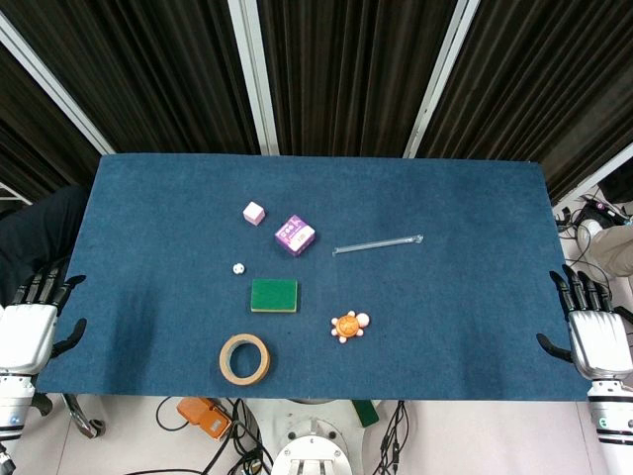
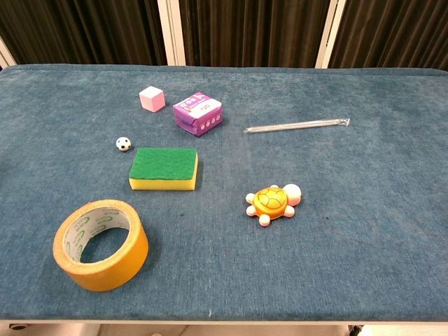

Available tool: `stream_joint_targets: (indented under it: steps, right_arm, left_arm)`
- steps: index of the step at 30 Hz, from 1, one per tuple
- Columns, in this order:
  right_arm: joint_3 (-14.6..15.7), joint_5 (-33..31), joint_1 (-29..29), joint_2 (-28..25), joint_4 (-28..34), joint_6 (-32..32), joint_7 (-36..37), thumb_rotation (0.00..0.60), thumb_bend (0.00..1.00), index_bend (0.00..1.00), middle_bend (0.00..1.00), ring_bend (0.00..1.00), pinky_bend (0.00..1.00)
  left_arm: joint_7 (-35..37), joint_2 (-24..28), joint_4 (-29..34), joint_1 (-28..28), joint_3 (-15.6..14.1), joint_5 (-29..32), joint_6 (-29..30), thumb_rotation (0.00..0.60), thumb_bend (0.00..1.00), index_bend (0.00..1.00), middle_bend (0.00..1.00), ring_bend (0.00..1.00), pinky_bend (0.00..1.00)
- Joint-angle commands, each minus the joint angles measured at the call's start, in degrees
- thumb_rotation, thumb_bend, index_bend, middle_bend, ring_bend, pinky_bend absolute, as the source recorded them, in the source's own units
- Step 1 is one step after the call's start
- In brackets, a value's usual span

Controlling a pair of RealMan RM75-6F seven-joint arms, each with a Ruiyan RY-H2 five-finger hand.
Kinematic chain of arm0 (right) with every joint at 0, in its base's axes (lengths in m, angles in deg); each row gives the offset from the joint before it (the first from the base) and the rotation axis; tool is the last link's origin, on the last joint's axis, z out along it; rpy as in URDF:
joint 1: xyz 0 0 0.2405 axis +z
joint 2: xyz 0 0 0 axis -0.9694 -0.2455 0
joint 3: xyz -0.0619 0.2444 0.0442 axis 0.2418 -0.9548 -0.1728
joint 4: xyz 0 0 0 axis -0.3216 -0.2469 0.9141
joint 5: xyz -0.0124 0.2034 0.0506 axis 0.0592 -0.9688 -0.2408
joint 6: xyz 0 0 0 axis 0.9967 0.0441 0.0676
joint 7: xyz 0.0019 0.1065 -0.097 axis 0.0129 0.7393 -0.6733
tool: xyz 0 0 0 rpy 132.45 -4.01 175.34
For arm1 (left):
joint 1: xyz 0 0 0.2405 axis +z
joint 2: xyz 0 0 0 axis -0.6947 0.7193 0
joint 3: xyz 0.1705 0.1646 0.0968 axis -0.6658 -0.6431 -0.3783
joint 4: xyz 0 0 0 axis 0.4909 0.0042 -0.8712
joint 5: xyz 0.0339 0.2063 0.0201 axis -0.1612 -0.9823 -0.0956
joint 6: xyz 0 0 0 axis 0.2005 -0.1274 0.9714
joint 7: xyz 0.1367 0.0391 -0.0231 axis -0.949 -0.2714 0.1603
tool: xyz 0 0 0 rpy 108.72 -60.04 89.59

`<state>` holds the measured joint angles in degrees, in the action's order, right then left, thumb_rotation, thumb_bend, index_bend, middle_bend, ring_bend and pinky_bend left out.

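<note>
Standing by the table here: the left hand (image 1: pixel 28 332) sits off the left edge of the blue table (image 1: pixel 475 317), fingers spread apart and holding nothing. It only shows in the head view. Nearest thing to it is the roll of tape (image 1: pixel 244 358), lying flat near the front edge, well apart from the hand.

Moving right — a tiny black-and-white ball (image 1: pixel 238 267) sits just behind and left of the green sponge (image 1: pixel 274 295), which lies flat with its yellow underside showing in the chest view. Further back there's a small pink cube (image 1: pixel 253 213), and beside it a purple box (image 1: pixel 295 236) sitting at a slant.

Right of the sponge and a bit nearer the front is an orange toy turtle (image 1: pixel 348 326), on its own with bare cloth all round. Behind it a clear thin tube (image 1: pixel 378 243) lies flat, running left to right.

Then at the far right edge the right hand (image 1: pixel 591 332) mirrors the other one — fingers apart, gripping nothing, just off the table's side. The turtle and tube are the closest things to it, both well apart from it
</note>
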<state>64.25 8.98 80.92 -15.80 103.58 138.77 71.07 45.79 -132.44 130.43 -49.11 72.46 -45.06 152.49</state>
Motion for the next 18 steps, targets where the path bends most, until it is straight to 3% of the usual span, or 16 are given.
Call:
stream_joint_targets:
  steps: [1, 18]
  right_arm:
    - [0.0, -0.2, 0.0, 0.0, 0.1, -0.1, -0.2, 0.600, 0.30, 0.10, 0.05, 0.07, 0.15]
    - [-0.1, -1.1, 0.6, 0.6, -0.1, -1.3, -0.9, 0.600, 0.30, 0.10, 0.05, 0.07, 0.15]
  left_arm:
    - [0.2, 0.1, 0.1, 0.0, 0.1, 0.2, -0.1, 0.600, 0.37, 0.19, 0.01, 0.01, 0.12]
    - [0.5, 0.2, 0.2, 0.1, 0.1, 0.0, 0.2, 0.600, 0.37, 0.19, 0.01, 0.01, 0.12]
